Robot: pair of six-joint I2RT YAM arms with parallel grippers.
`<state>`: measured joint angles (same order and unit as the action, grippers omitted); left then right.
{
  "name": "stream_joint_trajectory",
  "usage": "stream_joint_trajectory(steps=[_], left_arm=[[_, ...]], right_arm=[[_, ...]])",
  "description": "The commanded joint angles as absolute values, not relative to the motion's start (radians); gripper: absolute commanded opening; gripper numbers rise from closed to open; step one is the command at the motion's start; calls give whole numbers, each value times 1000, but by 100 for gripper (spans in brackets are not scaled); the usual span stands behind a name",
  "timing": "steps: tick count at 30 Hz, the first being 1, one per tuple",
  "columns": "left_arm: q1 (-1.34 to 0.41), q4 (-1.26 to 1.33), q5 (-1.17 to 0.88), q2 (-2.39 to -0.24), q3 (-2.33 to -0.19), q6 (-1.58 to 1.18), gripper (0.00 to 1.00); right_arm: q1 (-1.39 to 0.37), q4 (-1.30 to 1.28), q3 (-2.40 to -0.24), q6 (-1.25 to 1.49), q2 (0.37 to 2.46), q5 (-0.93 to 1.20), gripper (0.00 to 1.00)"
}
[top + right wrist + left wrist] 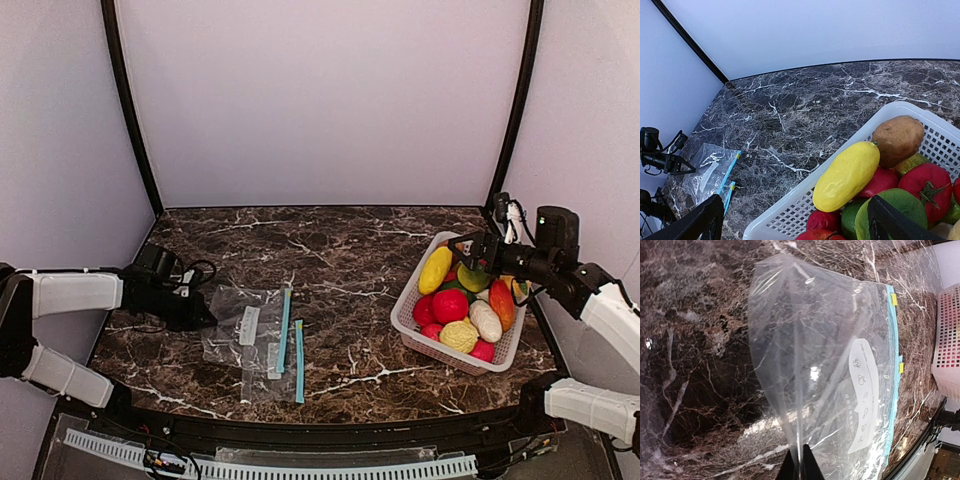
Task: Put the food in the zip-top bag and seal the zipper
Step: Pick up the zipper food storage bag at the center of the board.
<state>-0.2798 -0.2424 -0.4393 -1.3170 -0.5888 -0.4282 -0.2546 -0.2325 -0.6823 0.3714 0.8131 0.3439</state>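
The clear zip-top bag [245, 335] lies flat on the marble table at the left, its blue zipper strip [284, 330] on the side toward the basket. My left gripper [200, 312] is shut on the bag's [820, 355] edge opposite the zipper [892, 380], and the film is puckered up between the black fingertips [810, 465]. The food sits piled in a white basket [405, 315] at the right: a yellow fruit [847, 175], a brown potato [897, 140], a red tomato [932, 187], and green, orange and white pieces. My right gripper [795, 200] hangs open above the basket's far left corner, holding nothing.
A second blue zipper strip [299, 360] lies just right of the first, over more clear film. Grey walls with black corner posts close in the table's back and sides. Bare marble [350, 270] lies between bag and basket.
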Motion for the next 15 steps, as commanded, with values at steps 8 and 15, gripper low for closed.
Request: stream_joint_trajectory(steps=[8,15], left_arm=[[-284,-325,-476,-1023,-733,-348,1],[-284,-235,-704,-1000,-888,-251,1]], right_arm=[[-262,-228,-738,447,761,420,98],[-346,-138,-778,530,824,481,93]])
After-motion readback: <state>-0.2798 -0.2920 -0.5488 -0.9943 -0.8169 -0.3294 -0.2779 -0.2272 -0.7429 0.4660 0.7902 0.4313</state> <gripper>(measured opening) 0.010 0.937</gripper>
